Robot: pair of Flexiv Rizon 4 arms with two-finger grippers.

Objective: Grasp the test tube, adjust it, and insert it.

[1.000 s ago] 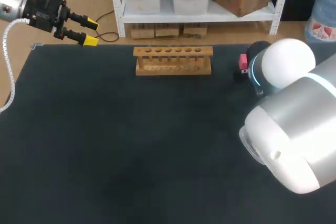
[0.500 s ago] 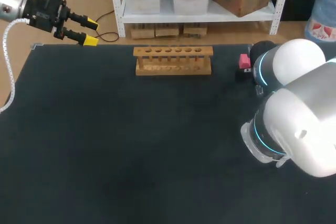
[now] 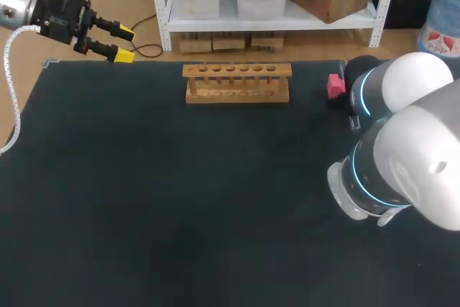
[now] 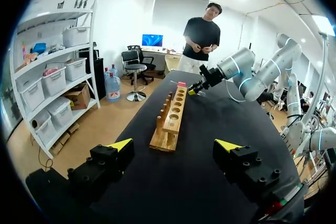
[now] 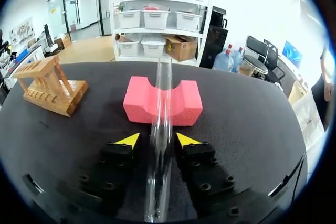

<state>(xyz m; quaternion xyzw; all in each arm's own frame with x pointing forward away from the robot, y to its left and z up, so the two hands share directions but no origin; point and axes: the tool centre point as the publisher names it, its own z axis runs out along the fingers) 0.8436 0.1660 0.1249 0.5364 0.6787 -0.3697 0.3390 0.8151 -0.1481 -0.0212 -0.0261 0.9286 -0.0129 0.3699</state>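
Grasp stage at the black table (image 3: 180, 199): your right gripper (image 5: 157, 140) sits low over the clear glass test tube (image 5: 163, 90). Its 2 yellow-tipped fingers are parted and straddle the tube, with a thin strip of table showing on each side, so nothing is gripped yet. The tube lies across the notch of the pink foam block (image 5: 140, 103), near the table's far right edge. What looks like its open mouth points away from the gripper, and the other end runs back under the wrist. Your left gripper (image 3: 125, 44) hangs at the far left corner, fingers spread wide, holding nothing. The light wooden 6-hole test-tube rack (image 3: 237, 83) stands at the far middle of the table, well apart from both grippers.

To do this step well, centre the tube between the fingers before you close, so both meet the glass together and it is not rolled or nudged out of the notch. Close gently: glass is likely slick and brittle, so squeeze only enough to stop it slipping. Lift straight up, clear of the foam, before you turn anything. The grip point lies on the gripper's side of the block, which leaves a long free end ahead. Expect to bring the tube upright, closed end down, for the rack's holes.
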